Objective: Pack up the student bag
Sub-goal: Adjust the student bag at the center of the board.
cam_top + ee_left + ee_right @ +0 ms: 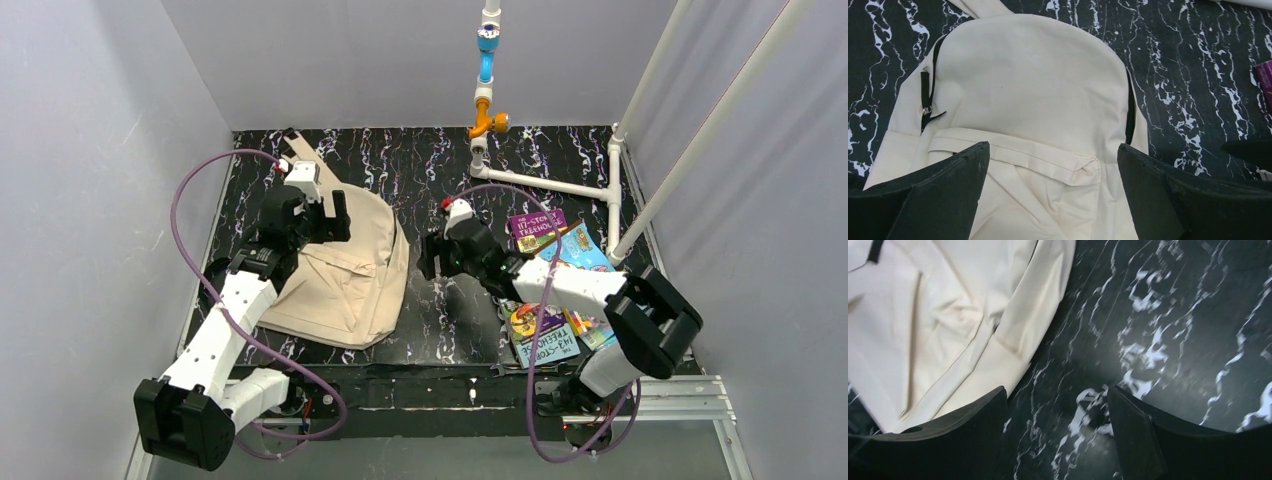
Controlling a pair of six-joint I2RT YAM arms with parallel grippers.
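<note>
Flat on the left half of the table (440,320), pocket side up: the bag (352,275). Above its upper part, the left gripper (1052,150), fingers wide apart, nothing between them. Just right of the bag, over bare table, the right gripper (1057,390), likewise spread and empty. Books (538,230) piled loosely at the right, well apart from the bag.

Student bag (355,270): beige soft fabric backpack, lying flat, front pocket up, on black marbled tabletop, left half of scene. Rounded top, black zip along side, strap trailing far-left.
</note>
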